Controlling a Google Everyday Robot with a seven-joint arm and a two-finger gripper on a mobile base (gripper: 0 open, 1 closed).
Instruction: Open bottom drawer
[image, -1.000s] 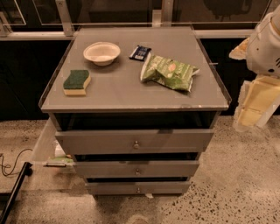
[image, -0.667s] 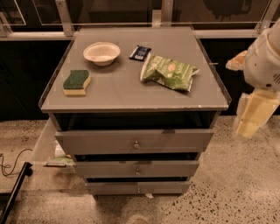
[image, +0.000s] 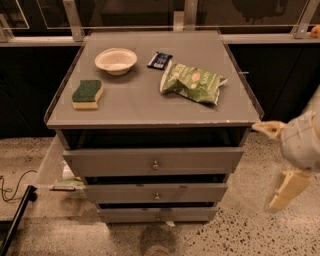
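Observation:
The grey cabinet has three drawers, each slightly ajar. The bottom drawer (image: 157, 214) is the lowest and slimmest, with a small round metal knob (image: 158, 217) at its centre, just above the floor. My gripper (image: 266, 166) hangs to the right of the cabinet, about level with the upper and middle drawers. It is open and empty, with one beige finger (image: 269, 128) near the cabinet top's right corner and the other (image: 288, 189) lower down. It is well apart from the bottom drawer's knob.
On the cabinet top (image: 145, 107) lie a white bowl (image: 116, 60), a green-yellow sponge (image: 87, 94), a green chip bag (image: 192, 82) and a small dark packet (image: 159, 60). A black cable (image: 12, 187) and a dark bar (image: 17, 220) lie on the speckled floor at left.
My gripper has moved down along the cabinet's right side, from cabinet-top height to drawer level. The drawers and the things on top have not moved.

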